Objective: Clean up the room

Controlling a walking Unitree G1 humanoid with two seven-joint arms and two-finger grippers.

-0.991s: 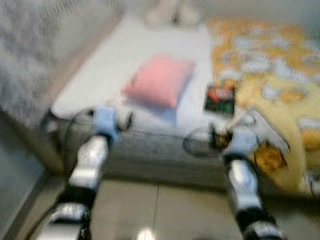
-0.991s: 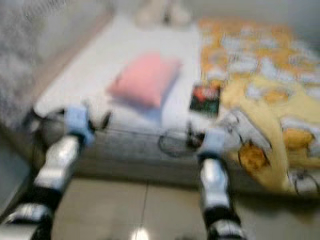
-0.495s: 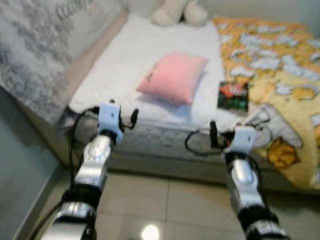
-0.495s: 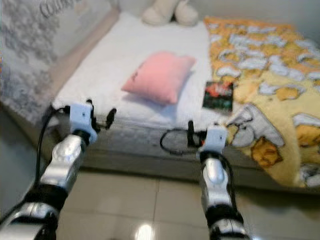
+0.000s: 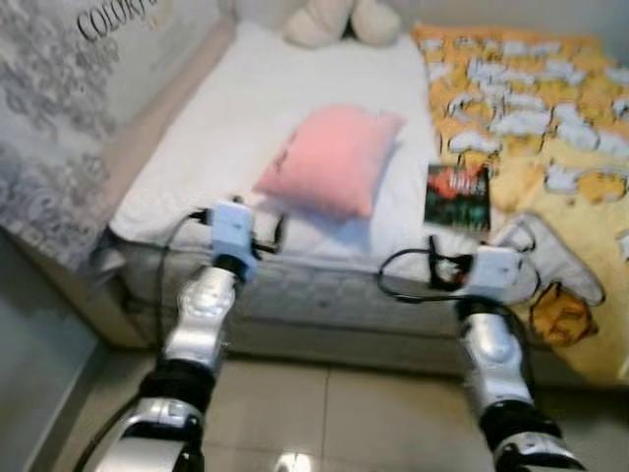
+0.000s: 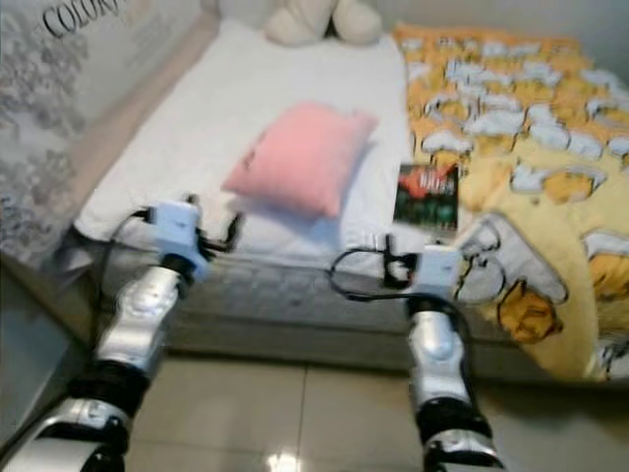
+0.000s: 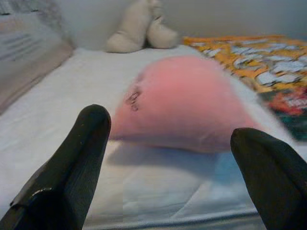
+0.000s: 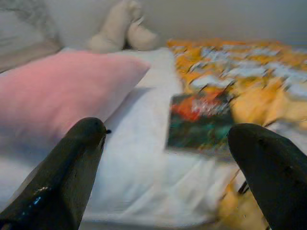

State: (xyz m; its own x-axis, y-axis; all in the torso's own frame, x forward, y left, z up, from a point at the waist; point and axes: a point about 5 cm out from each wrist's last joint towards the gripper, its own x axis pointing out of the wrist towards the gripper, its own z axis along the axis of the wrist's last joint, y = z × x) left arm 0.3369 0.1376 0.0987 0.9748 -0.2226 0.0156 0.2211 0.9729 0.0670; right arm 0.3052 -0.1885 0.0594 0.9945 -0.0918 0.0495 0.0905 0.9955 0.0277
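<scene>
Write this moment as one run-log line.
left hand: open, facing pink pillow | right hand: open, facing book | bed

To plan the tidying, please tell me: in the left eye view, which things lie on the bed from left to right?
Pink pillow → dark book → yellow patterned blanket.

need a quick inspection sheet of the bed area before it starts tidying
surface: bed with a white sheet, beige tiled floor before it
job's things: pink pillow lying mid-bed; dark book at the edge of the yellow patterned blanket
clutter: cream plush toy at the far end of the bed
grippers: left hand open, aimed at the pillow; right hand open, aimed at the book; both empty, at the bed's near edge
cables: black cable loops at both wrists
surroundings: grey patterned cloth with lettering on the robot's left
</scene>
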